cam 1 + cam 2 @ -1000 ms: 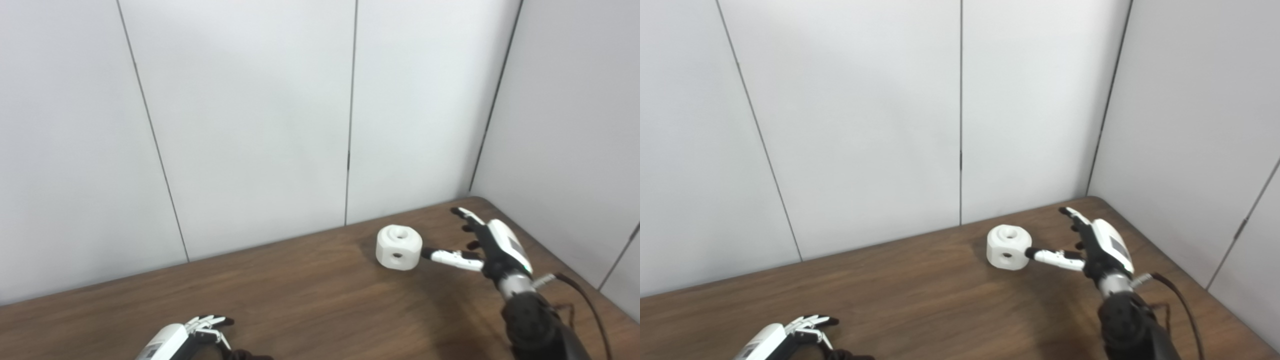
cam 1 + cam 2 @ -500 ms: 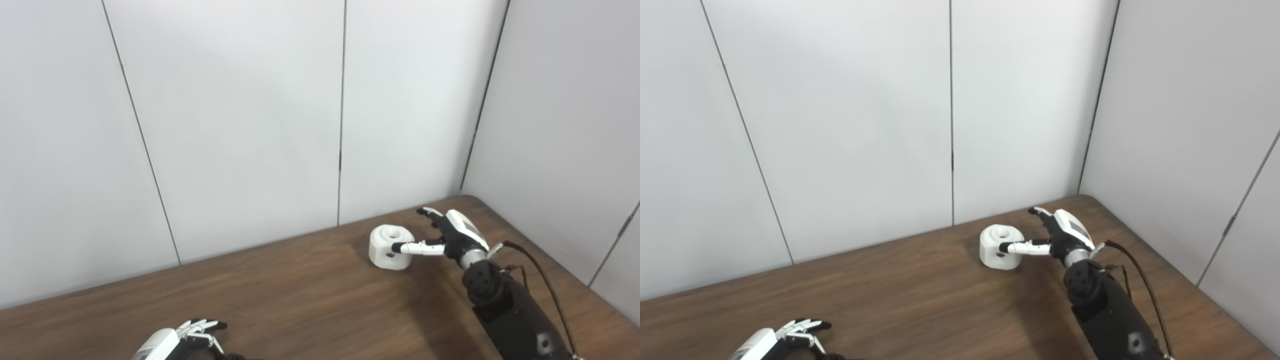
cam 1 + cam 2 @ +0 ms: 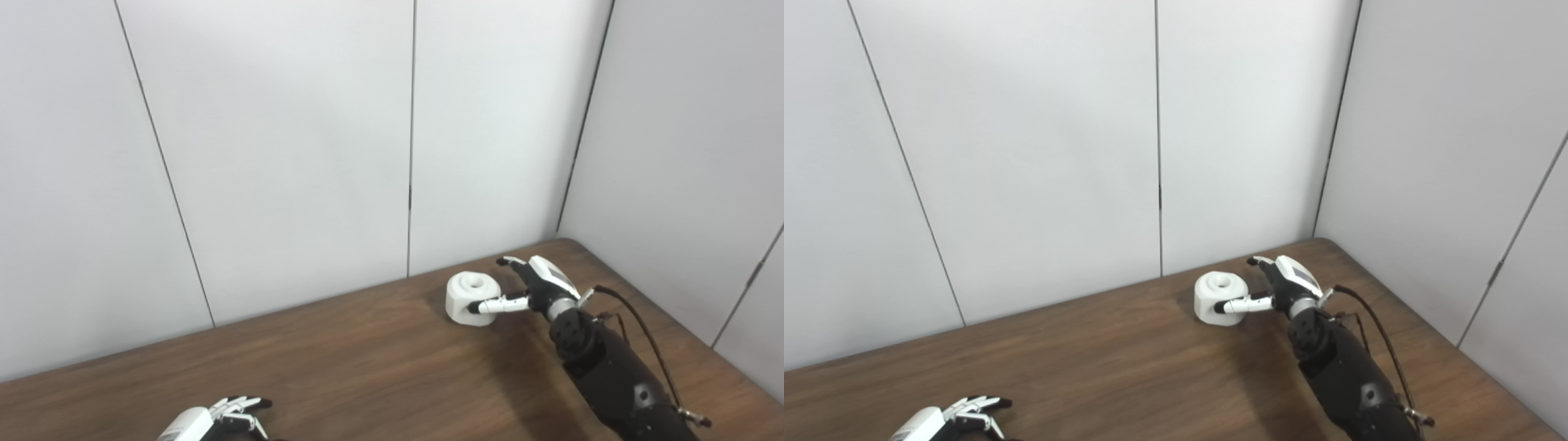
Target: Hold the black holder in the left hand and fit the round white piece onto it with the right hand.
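Tabletop (image 3: 343,367), dark brown wood grain, fills the lower frame; pale panelled walls (image 3: 294,141) with thin dark seams meet at a corner upper right. Table's far edge runs along the wall; wide bare wood lies between the two hands. Round white piece (image 3: 469,298), hole on top, stands right of centre near the far edge. Right hand (image 3: 531,289) beside it, fingers spread, thumb against its front face, grip not closed. Left hand (image 3: 944,418) at lower left, fingers apart, holding nothing visible; both eye views crop it about equally. Black holder not seen.
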{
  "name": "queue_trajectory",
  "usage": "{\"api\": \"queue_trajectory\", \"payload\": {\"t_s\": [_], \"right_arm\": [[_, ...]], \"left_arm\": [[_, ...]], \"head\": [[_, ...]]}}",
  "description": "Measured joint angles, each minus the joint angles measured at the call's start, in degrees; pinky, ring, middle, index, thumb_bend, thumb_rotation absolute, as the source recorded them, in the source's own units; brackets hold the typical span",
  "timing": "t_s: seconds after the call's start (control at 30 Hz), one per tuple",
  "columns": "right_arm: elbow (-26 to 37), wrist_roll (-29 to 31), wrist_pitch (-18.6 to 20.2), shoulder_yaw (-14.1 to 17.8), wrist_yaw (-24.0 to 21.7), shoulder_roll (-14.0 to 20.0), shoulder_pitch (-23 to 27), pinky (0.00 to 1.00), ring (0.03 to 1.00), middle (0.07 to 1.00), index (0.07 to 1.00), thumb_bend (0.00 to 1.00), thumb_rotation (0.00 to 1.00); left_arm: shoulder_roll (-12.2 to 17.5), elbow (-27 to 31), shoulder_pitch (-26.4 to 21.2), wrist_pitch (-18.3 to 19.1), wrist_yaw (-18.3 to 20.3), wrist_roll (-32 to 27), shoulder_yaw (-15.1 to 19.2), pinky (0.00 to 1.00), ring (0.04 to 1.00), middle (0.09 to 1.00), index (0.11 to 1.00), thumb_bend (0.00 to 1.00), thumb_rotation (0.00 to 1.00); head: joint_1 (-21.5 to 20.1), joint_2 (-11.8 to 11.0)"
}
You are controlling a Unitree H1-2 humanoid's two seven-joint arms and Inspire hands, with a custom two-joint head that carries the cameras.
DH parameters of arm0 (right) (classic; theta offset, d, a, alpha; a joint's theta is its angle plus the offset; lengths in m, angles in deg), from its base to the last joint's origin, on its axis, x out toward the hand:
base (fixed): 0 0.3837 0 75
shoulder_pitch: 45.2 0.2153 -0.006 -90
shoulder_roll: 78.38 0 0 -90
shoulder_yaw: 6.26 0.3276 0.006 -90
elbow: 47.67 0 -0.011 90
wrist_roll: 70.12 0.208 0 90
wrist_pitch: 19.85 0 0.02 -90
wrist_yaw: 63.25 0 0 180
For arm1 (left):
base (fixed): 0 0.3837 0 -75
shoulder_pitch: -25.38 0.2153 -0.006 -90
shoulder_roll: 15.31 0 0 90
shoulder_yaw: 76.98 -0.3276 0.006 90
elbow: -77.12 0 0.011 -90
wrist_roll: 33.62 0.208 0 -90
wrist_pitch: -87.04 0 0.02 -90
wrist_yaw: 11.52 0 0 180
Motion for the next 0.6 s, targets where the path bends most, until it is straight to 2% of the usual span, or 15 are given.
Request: {"api": "queue_trajectory", "payload": {"t_s": [0.27,0.4,0.5,0.6], "right_arm": [[-0.13,0.26,-0.44,-0.69,0.0,0.01,0.1,0.81,0.968,0.955,0.879,1.0,0.5],[-0.11,0.25,-0.46,-1.45,0.05,-0.01,0.1,0.85,0.967,0.947,0.824,1.0,0.48],[-0.12,-0.31,-0.53,-2.45,0.62,-0.02,0.1,0.87,0.964,0.939,0.777,0.96,0.46],[-0.54,-0.34,-1.41,-3.06,1.14,-0.27,0.07,0.88,0.972,0.946,0.707,0.87,0.41]], "left_arm": [[0.31,0.74,0.4,0.32,0.05,0.36,0.0,0.93,0.907,0.877,0.482,0.51,0.04],[0.38,0.74,0.42,0.13,0.05,0.45,0.02,0.93,0.907,0.878,0.481,0.51,0.04],[0.38,0.74,0.48,0.15,0.06,0.45,0.1,0.93,0.907,0.878,0.481,0.51,0.04],[0.38,0.74,0.49,0.19,0.06,0.45,0.14,0.93,0.902,0.875,0.481,0.51,0.04]], "head": [[0.0,-0.17],[0.09,-0.17],[-0.09,-0.17],[-0.09,-0.26]]}}
